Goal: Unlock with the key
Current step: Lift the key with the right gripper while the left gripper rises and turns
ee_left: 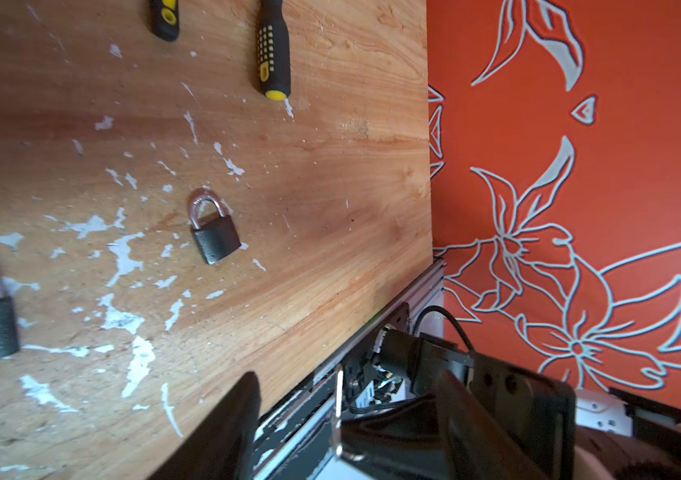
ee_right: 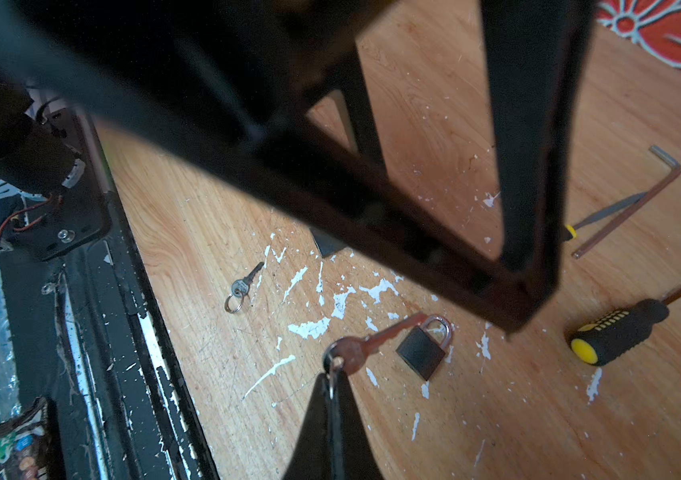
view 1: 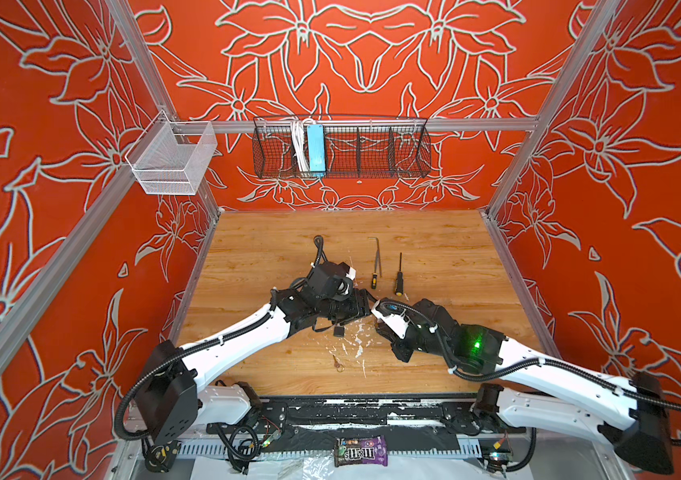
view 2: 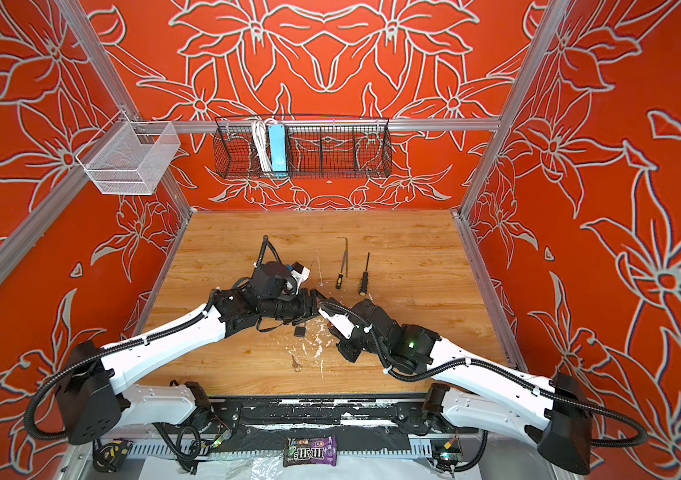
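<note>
Key (ee_right: 355, 349) sits pinched in the closed right gripper (ee_right: 332, 380), blade pointing toward the padlock (ee_right: 424, 347) lying on the table (ee_right: 496, 415). Left gripper (ee_left: 349, 376), high above the table, stands partly open and empty.

Matt black padlock (ee_right: 421, 351) body, glossy steel shackle, just beyond right gripper's (ee_right: 332, 374) dull metal key (ee_right: 372, 338); worn wood-grain tabletop (ee_right: 496, 415) w/ chipped white flecks; ribbed blk-yellow screwdriver (ee_right: 617, 332) handle nearby.
</note>
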